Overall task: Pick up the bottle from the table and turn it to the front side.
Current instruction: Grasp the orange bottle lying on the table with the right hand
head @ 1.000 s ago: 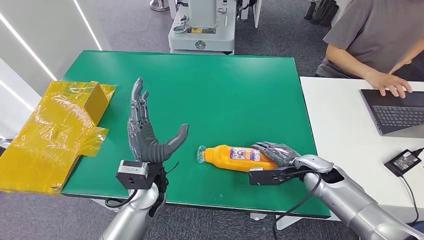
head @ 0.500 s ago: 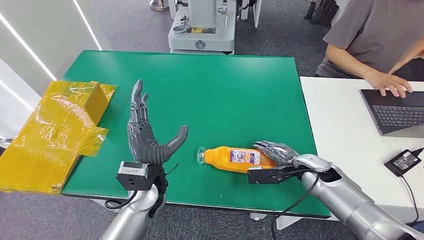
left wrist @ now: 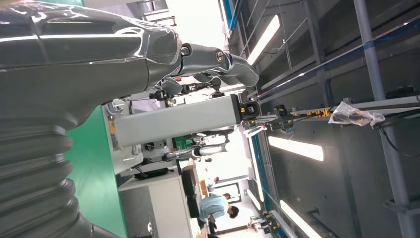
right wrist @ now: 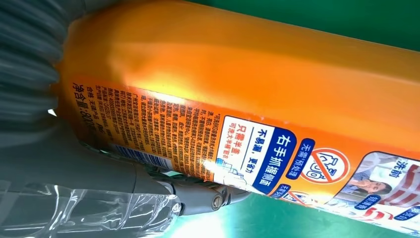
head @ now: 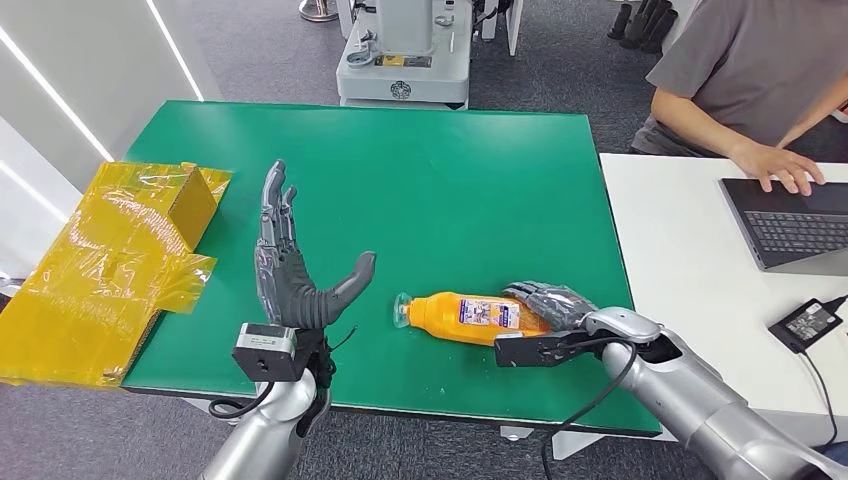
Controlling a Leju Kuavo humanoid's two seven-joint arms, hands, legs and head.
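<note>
Green tabletop [head: 450, 180]: your right hand [head: 552, 304] starts closing on the lying orange plastic bottle [head: 470, 315], barely shifted, unlifted; left hand [head: 290, 265] stays open.

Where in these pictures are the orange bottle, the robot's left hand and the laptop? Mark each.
orange bottle [head: 478, 315]: head view, on its printed label.
left hand [head: 290, 280]: head view, on the palm.
laptop [head: 800, 232]: head view, on the keyboard.
</note>
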